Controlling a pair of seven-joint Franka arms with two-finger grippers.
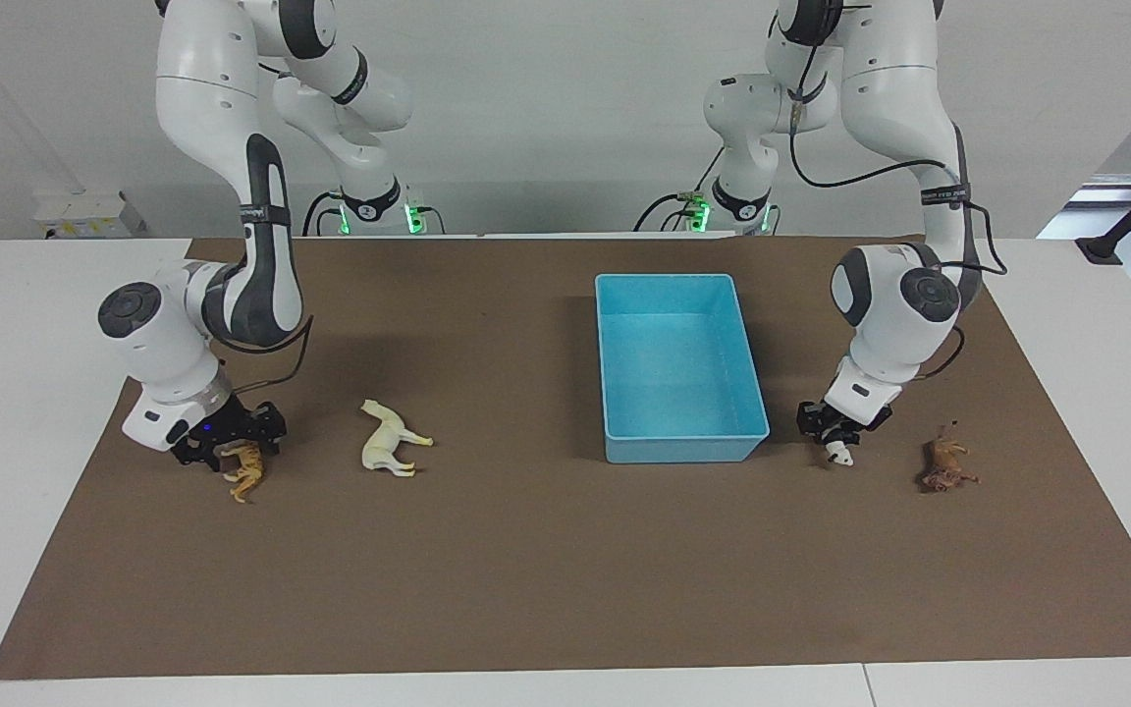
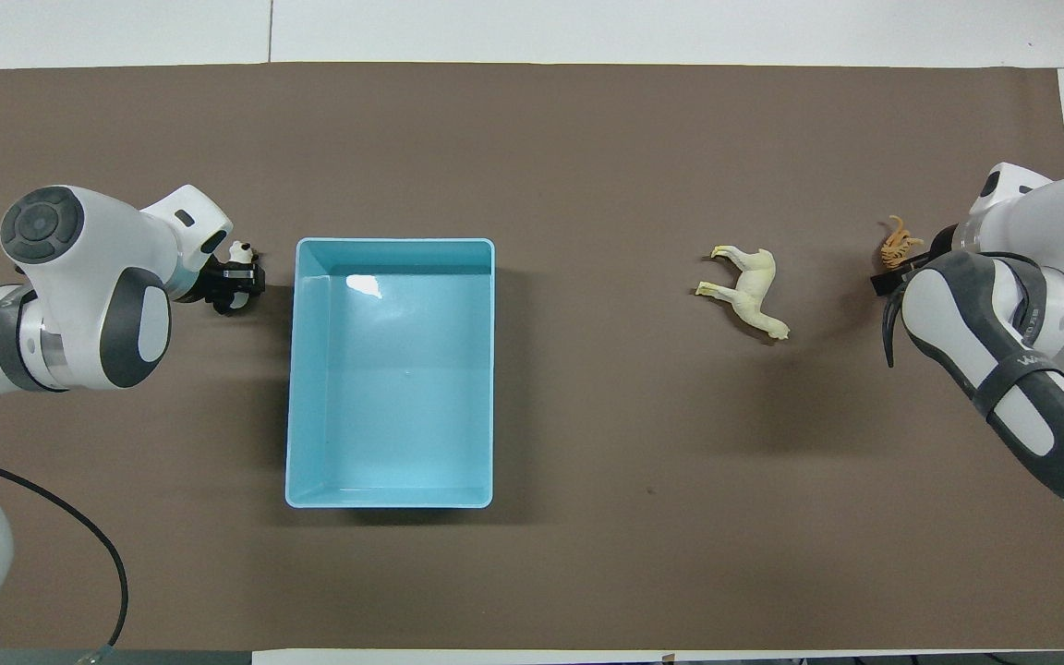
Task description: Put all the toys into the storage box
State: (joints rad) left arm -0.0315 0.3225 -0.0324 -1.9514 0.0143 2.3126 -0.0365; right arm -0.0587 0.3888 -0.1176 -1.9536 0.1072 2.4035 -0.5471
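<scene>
The light blue storage box stands on the brown mat and holds no toys. My left gripper is low at the mat beside the box, shut on the black-and-white panda. The brown lion lies on the mat toward the left arm's end; the left arm hides it in the overhead view. My right gripper is low at the right arm's end, open at the orange striped tiger. The cream-white horse lies on its side between the tiger and the box.
The brown mat covers most of the white table. The box sits nearer the middle than the left arm's end.
</scene>
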